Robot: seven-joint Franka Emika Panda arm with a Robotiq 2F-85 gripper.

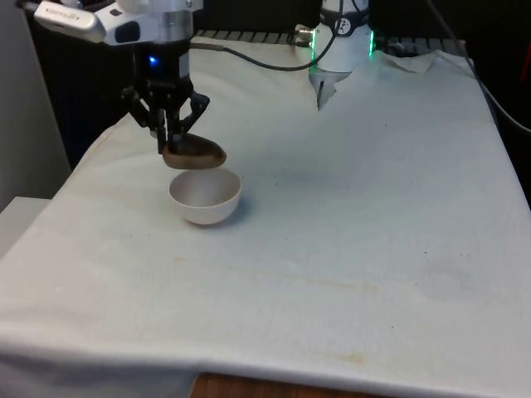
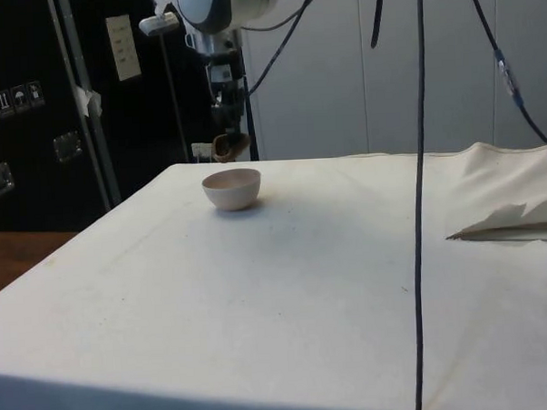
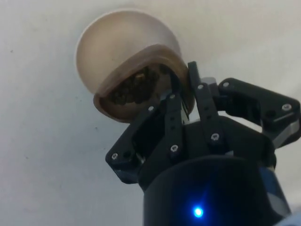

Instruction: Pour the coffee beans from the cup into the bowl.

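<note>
The end effector [image 1: 172, 143] grasps the brown cup [image 1: 195, 153] by its rim, holding it just above the white bowl [image 1: 205, 196] on the surface so the coffee beans [image 3: 136, 87] fall inside; the cup seems barely tilted.

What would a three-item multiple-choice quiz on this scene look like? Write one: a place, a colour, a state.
1. Where is the cup?
A. Just above the bowl
B. On the cloth beside the bowl
C. Inside the bowl

2. What colour is the bowl?
A. Black
B. White
C. Green

3. What is the gripper doing?
A. Hanging open
B. Shut on the bowl
C. Shut on the cup

Answers: 1 A, the front view shows the cup held over the bowl's rim. 2 B, it looks white in the front view. 3 C, the wrist view shows the fingers pinching the rim of the cup, beans inside.
</note>
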